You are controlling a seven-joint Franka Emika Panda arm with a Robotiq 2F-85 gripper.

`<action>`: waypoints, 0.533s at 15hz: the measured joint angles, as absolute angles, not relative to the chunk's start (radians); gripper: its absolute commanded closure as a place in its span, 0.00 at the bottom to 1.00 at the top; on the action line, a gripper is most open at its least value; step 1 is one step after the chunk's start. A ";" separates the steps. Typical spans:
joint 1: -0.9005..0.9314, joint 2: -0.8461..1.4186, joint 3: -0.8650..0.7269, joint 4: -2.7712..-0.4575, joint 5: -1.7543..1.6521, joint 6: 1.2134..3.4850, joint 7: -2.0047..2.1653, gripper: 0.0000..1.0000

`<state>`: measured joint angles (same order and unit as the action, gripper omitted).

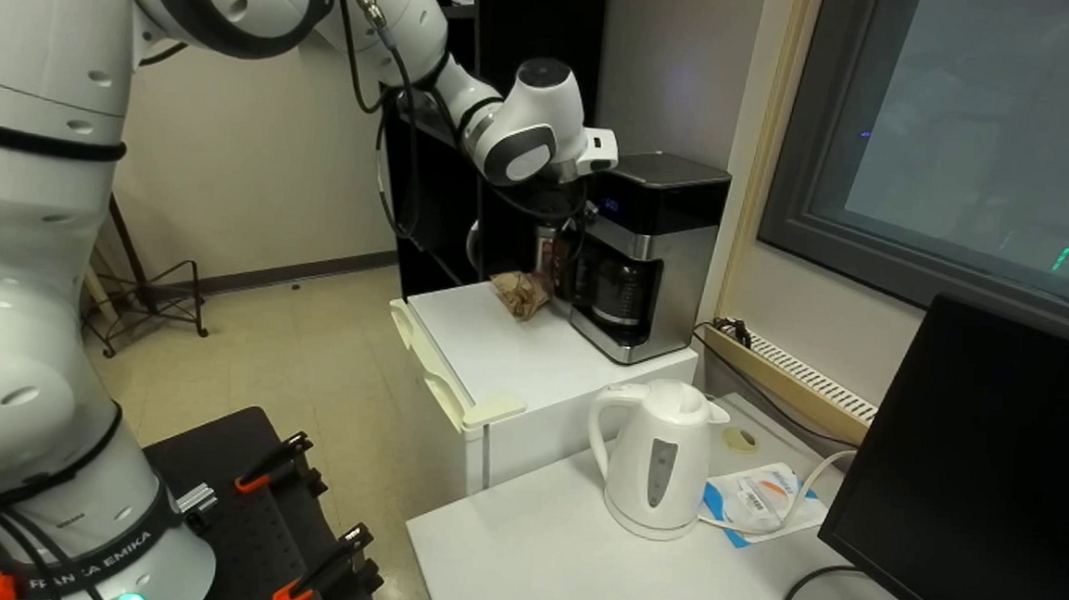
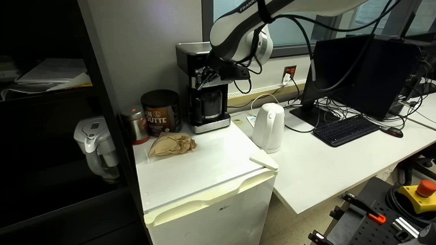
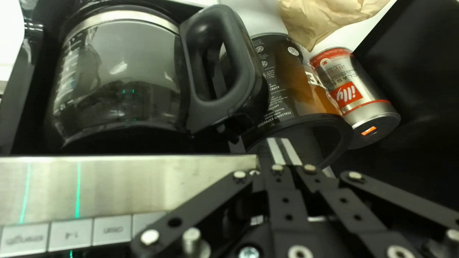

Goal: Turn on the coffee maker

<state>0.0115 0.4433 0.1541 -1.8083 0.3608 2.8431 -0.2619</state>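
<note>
The fingers (image 3: 277, 152) are clenched, with only a thin dark seam between the tips; nothing is grasped. Just beside the tips, in the wrist view, ends the steel band (image 3: 125, 182) across the front of the coffee maker (image 1: 654, 247); whether they touch cannot be determined. Governing relation: the button row (image 3: 71, 234) lies to the left of the fingers in the wrist view, its long axis running parallel to the band and sideways away from them. The labels appear inverted there, so the row is taken to sit above the band on the machine. Accordingly, the fingers are judged to stand off the row's near end and somewhat low; pressing a button should require travel along the row, a slight raise, then a forward push. The power button cannot be identified from these views. Below the band, the carafe (image 3: 118, 71) sits in its recess, handle (image 3: 247, 71) projecting near the fingers; avoid snagging it. Beside the machine stand a dark canister (image 3: 287, 86) and a silver-and-red can (image 3: 358, 89). The coffee maker stands upright, long axis vertical, blue display (image 1: 610, 204) lit, on the small refrigerator (image 2: 198, 175), along with a crumpled paper bag (image 2: 172, 143). The kettle (image 1: 664, 466) occupies the adjoining desk (image 1: 564, 571), well apart from the fingers.
</note>
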 measured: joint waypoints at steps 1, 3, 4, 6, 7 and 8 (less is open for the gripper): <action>0.007 0.445 0.160 -1.807 0.356 2.843 -0.261 0.96; -0.008 0.448 0.177 -1.805 0.348 2.843 -0.261 0.96; -0.014 0.448 0.184 -1.805 0.346 2.843 -0.261 0.97; -0.022 0.448 0.192 -1.805 0.344 2.843 -0.261 0.97; -0.024 0.448 0.194 -1.805 0.343 2.843 -0.261 0.96; -0.024 0.448 0.194 -1.805 0.342 2.843 -0.260 0.96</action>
